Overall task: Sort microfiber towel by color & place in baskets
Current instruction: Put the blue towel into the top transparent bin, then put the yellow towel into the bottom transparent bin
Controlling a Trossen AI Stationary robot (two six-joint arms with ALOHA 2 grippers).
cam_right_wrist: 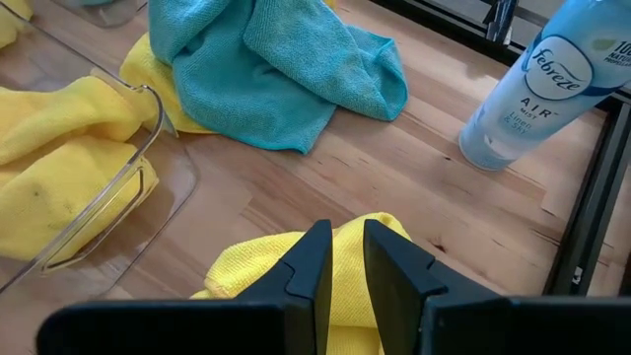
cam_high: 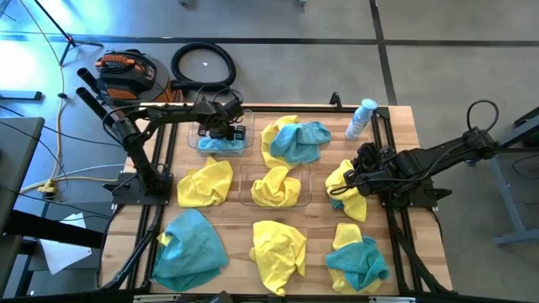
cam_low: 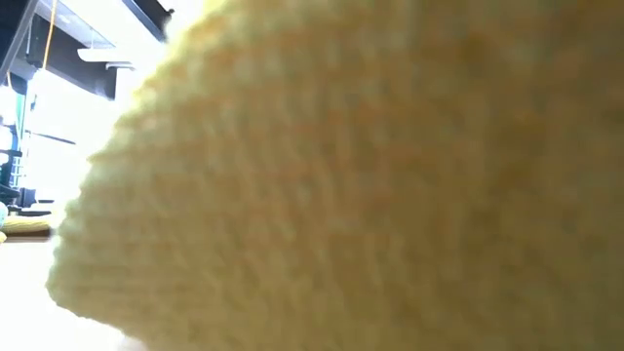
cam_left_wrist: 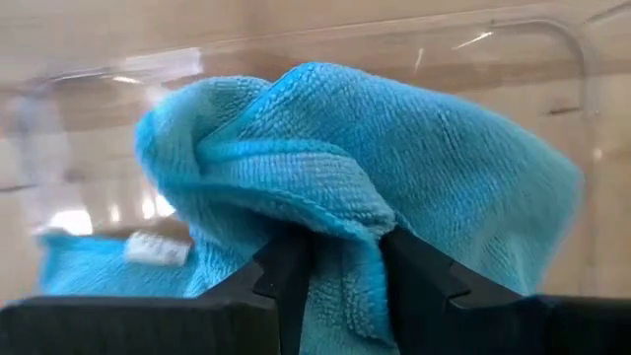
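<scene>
A wooden worktop point(cam_high: 244, 215) carries scattered yellow and teal towels. From above, the left gripper point(cam_high: 221, 128) is in the far-left basket point(cam_high: 244, 145). Its wrist view shows jaws pinching a teal towel point(cam_left_wrist: 394, 168); they should open fully and lift straight. The right gripper point(cam_right_wrist: 342, 258), jaws nearly closed, is holding a yellow towel point(cam_right_wrist: 256, 266).

Only one thing is carrying readable print — the spray bottle point(cam_right_wrist: 537, 89), which in the high view is standing at about two o'clock on the counter point(cam_high: 320, 217). In the right wrist view its label is reading "febreze" in slanted script, with "AIR" beneath it; the smaller lines below are showing too faintly to read.
</scene>
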